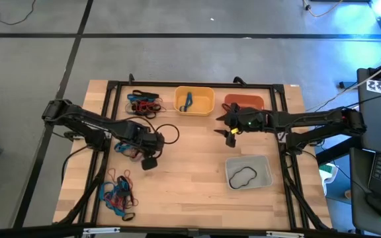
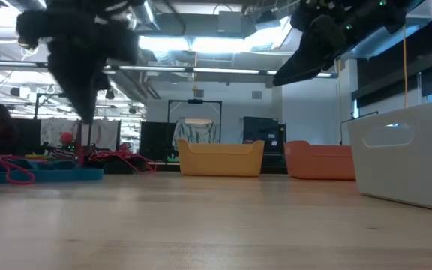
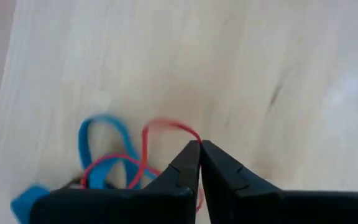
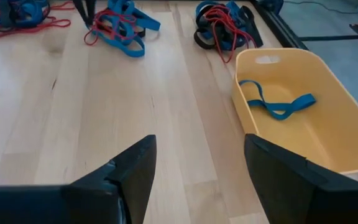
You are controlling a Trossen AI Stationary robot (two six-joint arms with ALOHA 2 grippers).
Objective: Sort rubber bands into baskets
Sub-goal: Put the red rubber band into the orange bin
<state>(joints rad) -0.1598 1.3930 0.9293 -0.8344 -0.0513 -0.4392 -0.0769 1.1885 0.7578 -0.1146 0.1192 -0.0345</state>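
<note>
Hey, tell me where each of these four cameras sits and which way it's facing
High: overhead, facing down; both arms, three baskets.
Low: table height, facing the room; arms overhead.
Left wrist: facing down; left gripper shut on red rubber band.
Right wrist: facing across the table; right gripper open.
Shared: yellow basket, high and right wrist.

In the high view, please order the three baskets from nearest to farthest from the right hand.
From the right hand:
1. Orange basket, just behind it at the table's far edge.
2. Grey basket, on the near side.
3. Yellow basket, farther toward the left arm.

1 and 2 are nearly equal.
</note>
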